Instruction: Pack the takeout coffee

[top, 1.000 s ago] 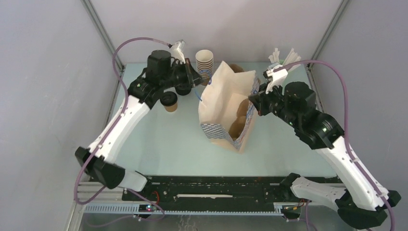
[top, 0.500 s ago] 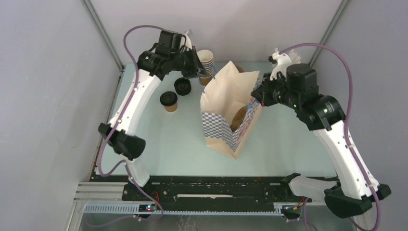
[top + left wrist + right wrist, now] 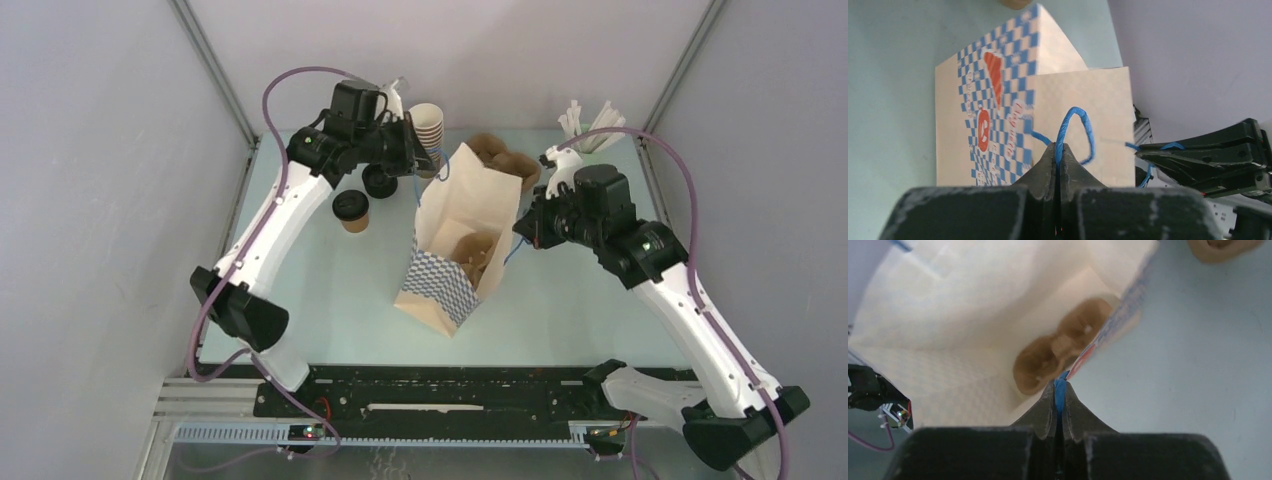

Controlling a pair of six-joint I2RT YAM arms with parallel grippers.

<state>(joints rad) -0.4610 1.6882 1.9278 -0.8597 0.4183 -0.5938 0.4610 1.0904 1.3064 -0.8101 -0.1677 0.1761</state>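
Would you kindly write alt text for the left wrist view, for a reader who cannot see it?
The left gripper is shut on a blue handle of a blue-checkered paper bag. At right, the right gripper pinches the bag's other handle.

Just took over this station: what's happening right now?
Both arms hold the paper bag open by its blue handles: the left gripper is shut on one, the right gripper on the other. A moulded-pulp tray lies inside the bag. The lidded brown cup stands on the table outside the bag, not yet packed.
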